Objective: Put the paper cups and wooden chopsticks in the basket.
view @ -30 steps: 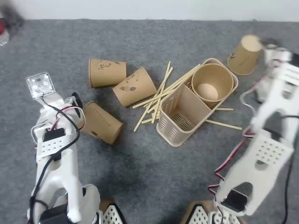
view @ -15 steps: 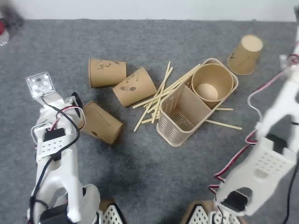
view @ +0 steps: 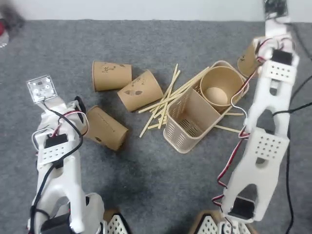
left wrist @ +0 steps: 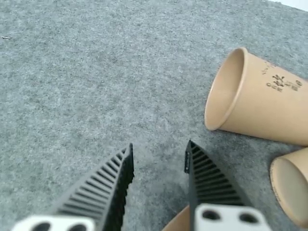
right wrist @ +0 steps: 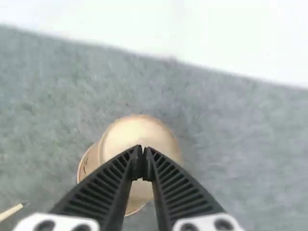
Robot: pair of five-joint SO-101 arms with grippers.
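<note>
Five paper cups share the grey surface [view: 146,185]. One cup [view: 220,88] sits in the round compartment of the basket [view: 181,132], and three lie on their sides near the left claw [left wrist: 160,147]. The fifth, an upturned cup [right wrist: 120,139], stands rim down directly under the right claw [right wrist: 143,162]. The right claw is clenched and holds nothing. Its tips meet over the cup's base, and whether they touch it cannot be told. In that state it could only nudge the cup, so a grasp would probably need the jaws spread first. The left claw is released, with its jaws apart over bare carpet. The nearest cup [left wrist: 175,225] is just beneath it, and a second cup [left wrist: 255,110] lies ahead with its mouth turned toward it, which looks handy for a rim pinch. A third cup [left wrist: 291,185] lies beside that one. The wooden chopsticks [view: 165,100] fan out beyond those cups, with several resting against the basket, so sweeping moves there risk scattering them. Past the right claw the surface soon meets the wall [right wrist: 192,29], which leaves little room. The widest open carpet lies on the arms' side of the basket.
</note>
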